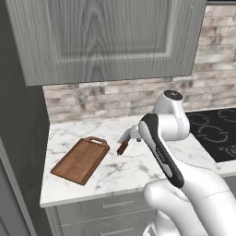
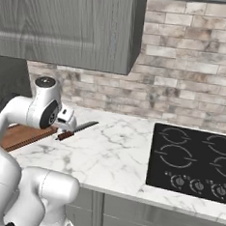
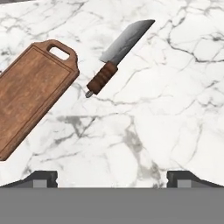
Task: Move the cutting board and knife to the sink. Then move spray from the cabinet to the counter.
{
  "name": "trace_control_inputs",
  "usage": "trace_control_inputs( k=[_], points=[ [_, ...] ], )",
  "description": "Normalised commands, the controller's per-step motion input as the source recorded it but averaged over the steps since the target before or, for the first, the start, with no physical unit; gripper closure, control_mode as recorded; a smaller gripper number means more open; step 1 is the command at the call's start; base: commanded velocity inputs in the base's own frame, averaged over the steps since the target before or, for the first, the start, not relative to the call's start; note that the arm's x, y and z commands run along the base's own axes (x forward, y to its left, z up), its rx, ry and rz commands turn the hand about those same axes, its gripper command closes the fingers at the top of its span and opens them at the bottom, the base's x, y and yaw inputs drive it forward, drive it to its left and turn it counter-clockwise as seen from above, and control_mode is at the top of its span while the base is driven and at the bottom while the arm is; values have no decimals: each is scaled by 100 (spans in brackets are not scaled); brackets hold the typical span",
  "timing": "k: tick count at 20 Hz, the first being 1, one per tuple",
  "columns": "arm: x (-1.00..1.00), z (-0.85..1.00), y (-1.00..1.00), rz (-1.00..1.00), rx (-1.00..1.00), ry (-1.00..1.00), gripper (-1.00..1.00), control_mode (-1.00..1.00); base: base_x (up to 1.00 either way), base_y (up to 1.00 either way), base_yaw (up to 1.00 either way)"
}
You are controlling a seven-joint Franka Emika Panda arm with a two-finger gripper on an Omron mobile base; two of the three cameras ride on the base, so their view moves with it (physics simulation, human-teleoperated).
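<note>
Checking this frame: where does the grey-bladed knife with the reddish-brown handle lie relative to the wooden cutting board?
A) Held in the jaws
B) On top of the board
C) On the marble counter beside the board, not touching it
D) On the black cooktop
C: the hand view shows the grey-bladed knife flat on the white marble counter, with bare marble between it and the reddish-brown wooden cutting board.

I can read no text, label, brand or number anywhere here. The black glass cooktop (image 2: 194, 161) set into the right end of the white marble counter (image 2: 115, 159) carries only thin ring outlines for its burners and small round knobs along its front edge, with no legible markings on them.
</note>
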Motion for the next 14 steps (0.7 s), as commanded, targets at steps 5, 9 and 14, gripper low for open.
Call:
trace_control_inputs(
  k=[5, 9, 14],
  points=[
    [23, -24, 10, 0, 0, 5, -100, -100, 0, 0, 0],
    [35, -21, 3, 0, 1, 9, -100, -100, 0, 0, 0],
    [41, -17, 15, 0, 0, 8, -100, -100, 0, 0, 0]
  ],
)
